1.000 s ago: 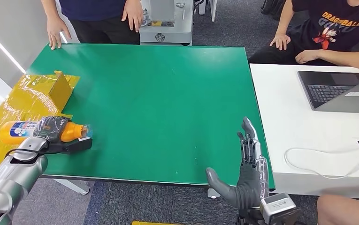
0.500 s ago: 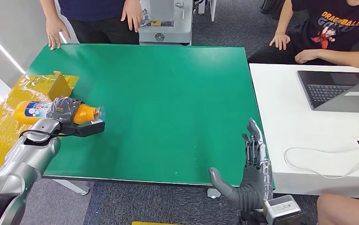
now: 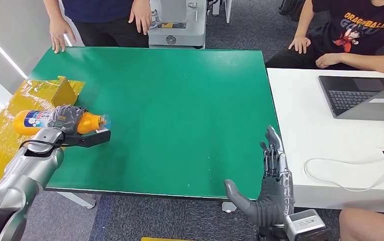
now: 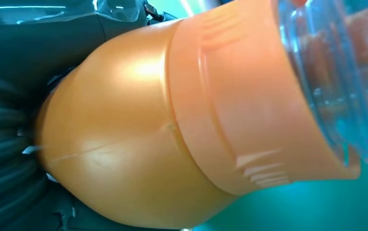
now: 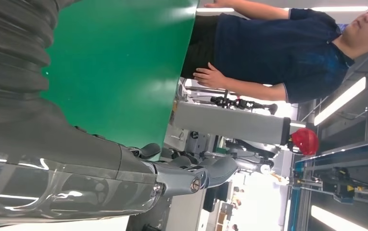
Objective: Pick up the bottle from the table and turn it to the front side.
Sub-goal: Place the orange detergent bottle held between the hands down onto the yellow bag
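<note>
The green table (image 3: 179,110) spans the middle, a white desk (image 3: 320,145) touching its right edge; yellow cardboard (image 3: 24,108) lies at its left side; the right hand (image 3: 270,188) hangs off the near right corner, fingers straight and apart, holding nothing; the left hand (image 3: 67,120) grips the orange bottle (image 3: 54,120) lying sideways, lifted at the near left, clear cap pointing right.

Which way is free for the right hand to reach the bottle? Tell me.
Leftward across the empty table: the right hand hangs open off the table's near edge, while the bottle sits far across in the left hand.
</note>
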